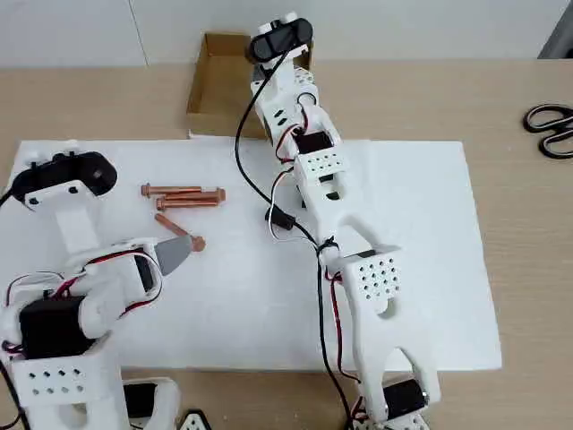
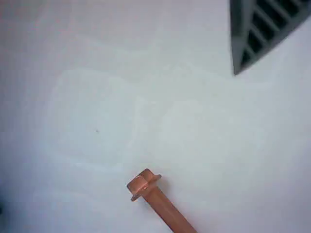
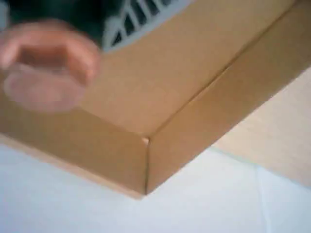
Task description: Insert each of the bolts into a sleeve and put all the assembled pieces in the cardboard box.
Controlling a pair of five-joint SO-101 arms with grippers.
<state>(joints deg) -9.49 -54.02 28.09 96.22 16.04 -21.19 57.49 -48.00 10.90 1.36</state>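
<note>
Right tool (image 3: 92, 34) over the cardboard box (image 1: 204, 90), gripping a blurred copper piece (image 3: 43, 68) | left tool (image 1: 175, 253) beside a loose bolt (image 1: 179, 231) on the white sheet (image 1: 403, 224), I can't tell its opening | three more bolts (image 1: 183, 191) near.

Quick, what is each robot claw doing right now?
Left gripper: cannot tell.
Right gripper: looks closed on a blurry copper piece above the box.

White perforated left arm (image 1: 63, 376), right arm (image 1: 380, 287); black servos (image 1: 49, 327), wrist cameras (image 1: 279, 40), red-black cables (image 1: 320, 269).
</note>
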